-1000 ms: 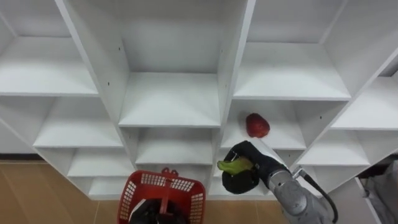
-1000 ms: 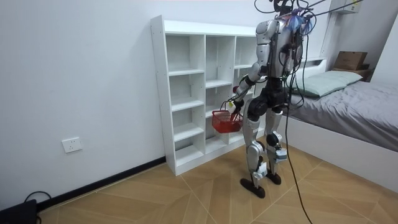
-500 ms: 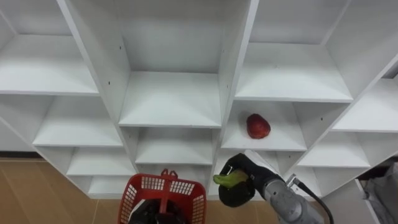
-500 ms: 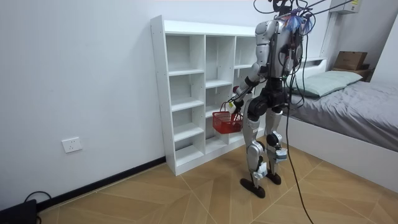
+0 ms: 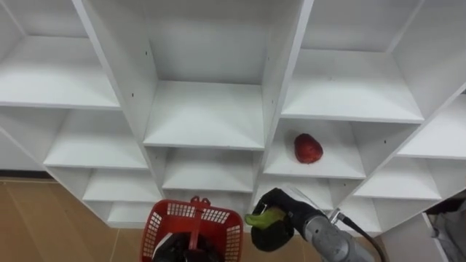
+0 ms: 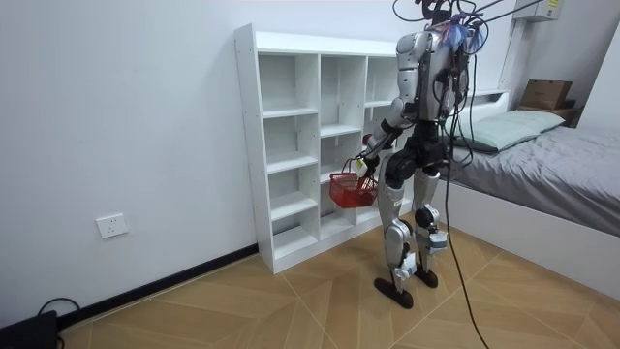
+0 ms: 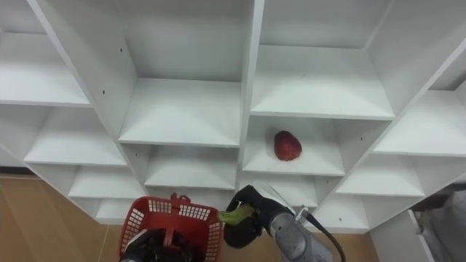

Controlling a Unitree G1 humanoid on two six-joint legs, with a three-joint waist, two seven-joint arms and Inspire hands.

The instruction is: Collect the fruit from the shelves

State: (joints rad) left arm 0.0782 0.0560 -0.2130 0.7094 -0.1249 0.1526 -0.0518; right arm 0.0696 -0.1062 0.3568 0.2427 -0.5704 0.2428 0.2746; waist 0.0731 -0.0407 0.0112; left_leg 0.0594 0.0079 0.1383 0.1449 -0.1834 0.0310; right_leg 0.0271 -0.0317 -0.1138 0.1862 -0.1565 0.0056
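One green fruit (image 5: 260, 217), in the right hand (image 5: 275, 234), hangs beside the basket (image 5: 211, 212) rim.

The white closet (image 5: 206, 116) carries a single red fruit (image 5: 308, 148) on a right-column shelf.

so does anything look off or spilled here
Nothing stands out. The red fruit lies alone on its shelf in the white shelf unit, nothing is spilled, and the right hand is curled round a green fruit just beside the red basket, which looks intact.
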